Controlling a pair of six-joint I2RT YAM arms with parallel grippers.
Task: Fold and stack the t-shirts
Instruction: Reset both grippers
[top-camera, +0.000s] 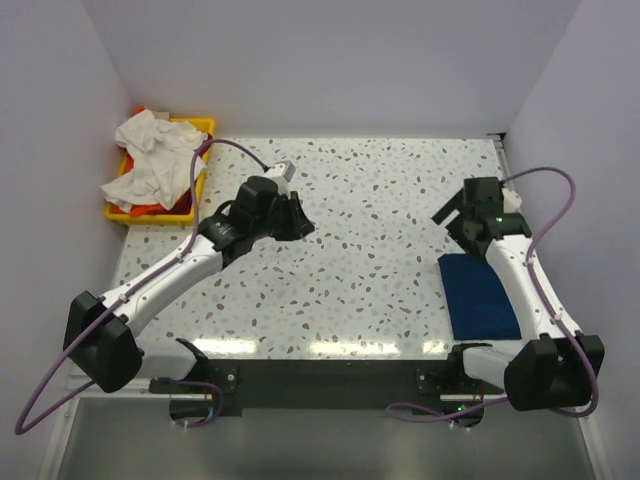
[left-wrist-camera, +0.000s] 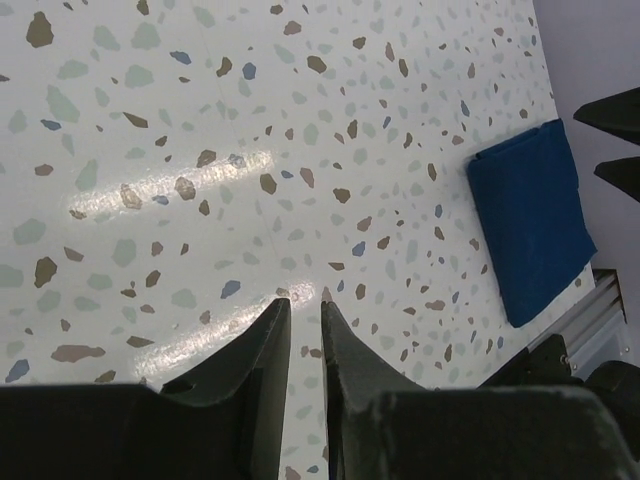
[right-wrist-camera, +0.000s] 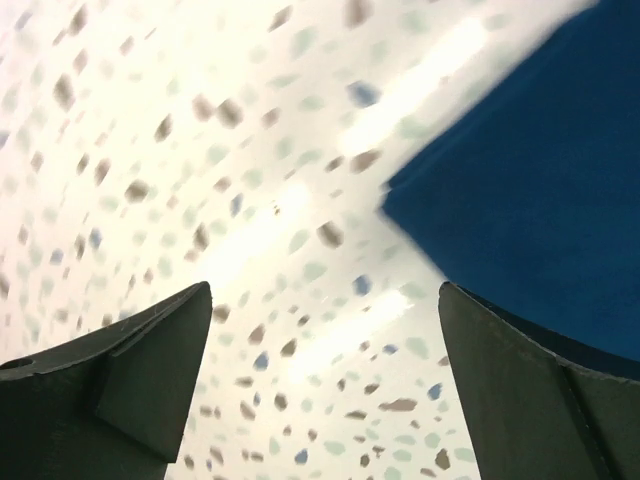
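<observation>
A dark navy t-shirt (top-camera: 480, 297) lies folded into a flat rectangle at the table's right side, beside the right arm. It also shows in the left wrist view (left-wrist-camera: 525, 215) and the right wrist view (right-wrist-camera: 530, 180). A crumpled white t-shirt (top-camera: 155, 155) is heaped in the tray at the far left, with an orange-red t-shirt (top-camera: 150, 208) showing under it. My left gripper (top-camera: 303, 222) (left-wrist-camera: 304, 302) hovers over bare table left of centre, its fingers a narrow gap apart and empty. My right gripper (top-camera: 447, 215) (right-wrist-camera: 324, 290) hangs wide open and empty just beyond the navy t-shirt's far left corner.
A yellow plastic tray (top-camera: 200, 125) sits in the far left corner against the wall. White walls close in the left, back and right sides. The speckled tabletop (top-camera: 370, 270) stretches between the arms. A metal rail (left-wrist-camera: 600, 310) runs along the near edge.
</observation>
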